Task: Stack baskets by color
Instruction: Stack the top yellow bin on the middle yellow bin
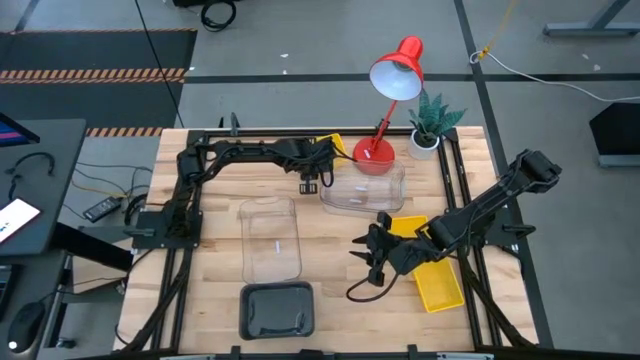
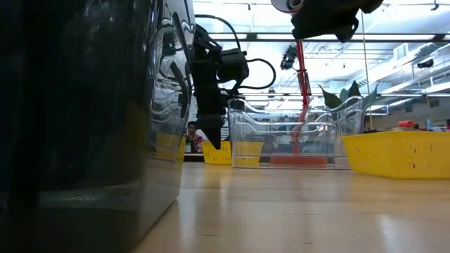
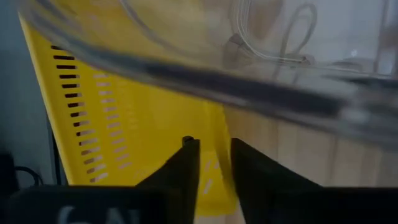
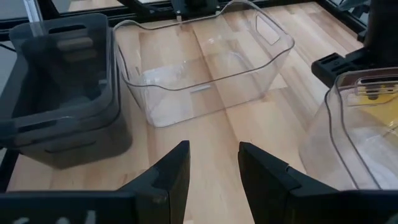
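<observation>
A yellow basket (image 1: 333, 148) sits at the table's far side, beside a clear basket (image 1: 362, 190) that stands in front of the lamp's base. My left gripper (image 3: 215, 171) points steeply down over the yellow basket (image 3: 124, 118); its fingers stand close on either side of the basket's side wall, with a narrow gap left. My right gripper (image 4: 214, 171) hovers open over bare wood, near a second yellow basket (image 1: 435, 275) that lies under its arm. Another clear basket (image 1: 272, 238) and a dark grey basket (image 1: 277, 310) rest on the table's near half.
A red desk lamp (image 1: 392, 90) and a small potted plant (image 1: 432, 125) stand at the far right. In the low view the dark grey basket (image 2: 77, 126) fills the left side. Bare wood lies between the two clear baskets and the right gripper.
</observation>
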`<state>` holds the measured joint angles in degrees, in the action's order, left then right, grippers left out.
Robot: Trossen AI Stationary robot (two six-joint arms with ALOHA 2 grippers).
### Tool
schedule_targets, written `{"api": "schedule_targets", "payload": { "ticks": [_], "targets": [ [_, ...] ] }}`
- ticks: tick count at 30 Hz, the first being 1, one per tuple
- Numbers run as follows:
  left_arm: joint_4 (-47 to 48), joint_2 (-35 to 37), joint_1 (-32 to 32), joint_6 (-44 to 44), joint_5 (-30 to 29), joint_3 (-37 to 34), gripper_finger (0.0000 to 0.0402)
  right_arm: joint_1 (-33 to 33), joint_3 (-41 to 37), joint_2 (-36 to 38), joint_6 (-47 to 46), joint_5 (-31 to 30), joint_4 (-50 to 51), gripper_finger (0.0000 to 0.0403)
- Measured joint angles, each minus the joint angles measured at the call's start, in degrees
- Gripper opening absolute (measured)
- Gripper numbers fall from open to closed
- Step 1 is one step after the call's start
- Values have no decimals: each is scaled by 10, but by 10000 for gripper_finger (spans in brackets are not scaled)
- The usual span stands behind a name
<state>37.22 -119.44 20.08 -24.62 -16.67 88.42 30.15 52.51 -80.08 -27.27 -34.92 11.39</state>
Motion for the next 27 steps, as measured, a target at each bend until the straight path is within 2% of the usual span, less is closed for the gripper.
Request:
{"api": "schedule_targets", "payload": {
  "ticks": [4, 6, 13, 27],
  "targets": [
    [4, 0, 0, 4, -2, 0, 29, 0, 0, 11, 0, -3, 11, 142],
    [9, 0, 0, 10, -4, 0, 15, 0, 0, 15, 0, -6, 17, 142],
    [55, 23, 0, 33, -25, -1, 15, -3, 0, 30, 2, -14, 30, 142],
    [88, 158, -24, 53, -118, 1, 15, -29, 0, 60, 21, -15, 78, 142]
  ]
}}
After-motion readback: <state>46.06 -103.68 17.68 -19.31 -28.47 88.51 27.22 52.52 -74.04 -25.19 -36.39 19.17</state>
